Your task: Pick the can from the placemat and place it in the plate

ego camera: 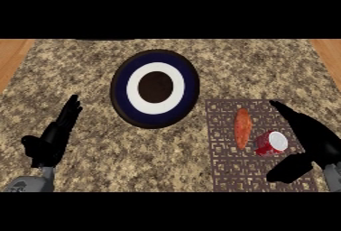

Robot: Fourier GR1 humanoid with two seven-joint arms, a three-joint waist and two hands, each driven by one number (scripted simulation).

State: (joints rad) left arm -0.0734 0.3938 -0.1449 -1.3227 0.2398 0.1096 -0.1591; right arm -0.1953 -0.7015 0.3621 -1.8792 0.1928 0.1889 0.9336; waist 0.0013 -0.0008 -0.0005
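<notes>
Granite-patterned counter (80, 67), speckled brown and grey, fills my head view, with wood-toned strips at both upper corners.

Item one: plate (155, 88), round, dark rim, navy band, white ring and dark centre, sitting on the counter left of the placemat's upper corner.

Item two: placemat (233, 173), brown with a woven lattice pattern, at the lower right of the counter.

Item three: can (271, 143), red with a pale end face, standing upright on the placemat, right of centre.

Item four: orange object (243, 128), long and tapered, carrot-like, lying on the placemat just left of the can; I cannot tell whether the two touch.

Item five: right hand (313, 140), black, over the placemat's right edge. I see its fingers stretched straight toward the upper left and its thumb spread wide below, with the can standing in the gap between them, unheld.

Item six: left hand (53, 140), black, at the lower left, well apart from the plate, fingers straight and pointing up, holding nothing.
</notes>
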